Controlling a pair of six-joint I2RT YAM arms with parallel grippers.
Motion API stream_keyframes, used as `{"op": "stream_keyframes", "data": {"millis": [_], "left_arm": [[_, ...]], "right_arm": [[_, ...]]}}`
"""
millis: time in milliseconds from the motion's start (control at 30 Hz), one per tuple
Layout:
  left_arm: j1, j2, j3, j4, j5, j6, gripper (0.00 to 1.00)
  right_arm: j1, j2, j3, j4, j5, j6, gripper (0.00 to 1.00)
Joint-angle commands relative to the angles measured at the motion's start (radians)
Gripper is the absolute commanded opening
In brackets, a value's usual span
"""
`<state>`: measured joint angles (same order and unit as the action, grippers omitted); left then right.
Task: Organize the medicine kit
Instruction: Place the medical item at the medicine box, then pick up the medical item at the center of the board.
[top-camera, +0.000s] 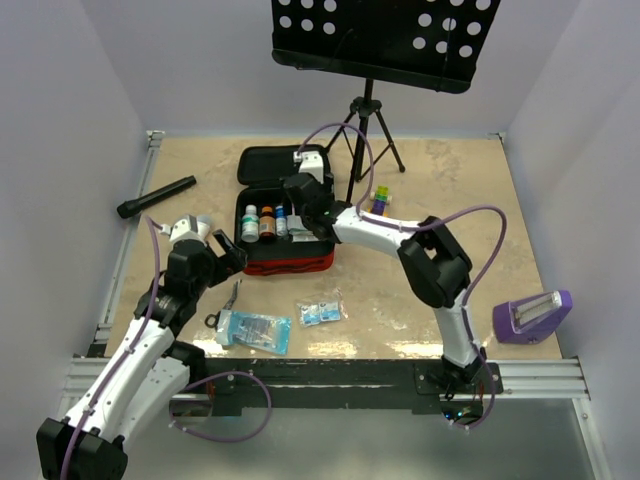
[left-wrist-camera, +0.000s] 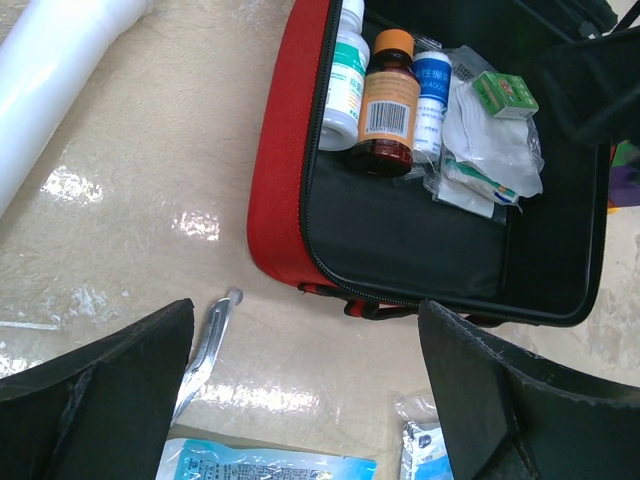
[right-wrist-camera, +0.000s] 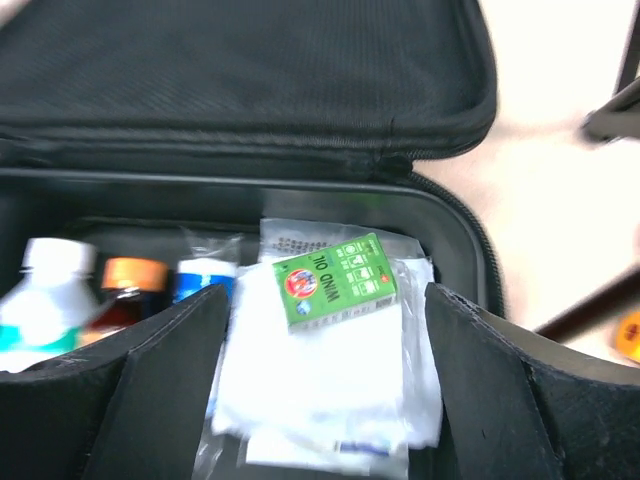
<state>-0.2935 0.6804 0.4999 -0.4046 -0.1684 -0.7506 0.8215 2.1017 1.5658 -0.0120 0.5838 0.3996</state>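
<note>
Medicine kit (top-camera: 290, 265) lies open; right gripper (right-wrist-camera: 327, 290) spread wide above its interior

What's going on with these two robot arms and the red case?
They are organizing the medicine kit, which lies open with three bottles, white packets and a green box inside. The right fingers hang open over that box. The left fingers are open near the kit's front edge. Scissors, a blue packet and a small packet lie outside it.

In the medicine kit (top-camera: 290, 265) bottles (top-camera: 266, 222) lie left, packets (left-wrist-camera: 490, 150) right; scissors (top-camera: 230, 298) lie before it.
</note>
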Motion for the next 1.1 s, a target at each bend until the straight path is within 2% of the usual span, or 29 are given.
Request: {"op": "stream_keyframes", "data": {"millis": [0,133,300,500,600,733,933,1067], "left_arm": [[0.005,-0.025,0.020,0.021,0.000,-0.007,0.98],[0.005,-0.045,0.035,0.000,-0.002,-0.007,0.98],[0.005,-0.065,0.032,-0.005,0.017,-0.010,0.98],[0.005,-0.067,0.029,-0.005,0.014,-0.012,0.98],[0.005,-0.065,0.048,-0.023,-0.005,-0.016,0.98],[0.005,-0.070,0.083,-0.065,-0.034,-0.023,0.99],[0.005,-0.094,0.138,-0.151,-0.115,-0.036,1.00],[0.005,-0.099,0.146,-0.165,-0.126,-0.038,1.00]], "right_arm": [[0.044,-0.187,-0.033,0.014,0.016,-0.005,0.84],[0.158,-0.357,-0.194,0.035,0.014,-0.030,0.81],[0.323,-0.558,-0.502,0.035,-0.018,0.076,0.72],[0.499,-0.640,-0.719,0.053,-0.056,0.222,0.67],[0.588,-0.596,-0.710,0.095,-0.070,0.228,0.67],[0.672,-0.491,-0.616,0.142,-0.065,0.174,0.72],[0.714,-0.313,-0.486,0.161,-0.107,0.071,0.74],[0.717,-0.221,-0.443,0.159,-0.105,0.053,0.71]]}}
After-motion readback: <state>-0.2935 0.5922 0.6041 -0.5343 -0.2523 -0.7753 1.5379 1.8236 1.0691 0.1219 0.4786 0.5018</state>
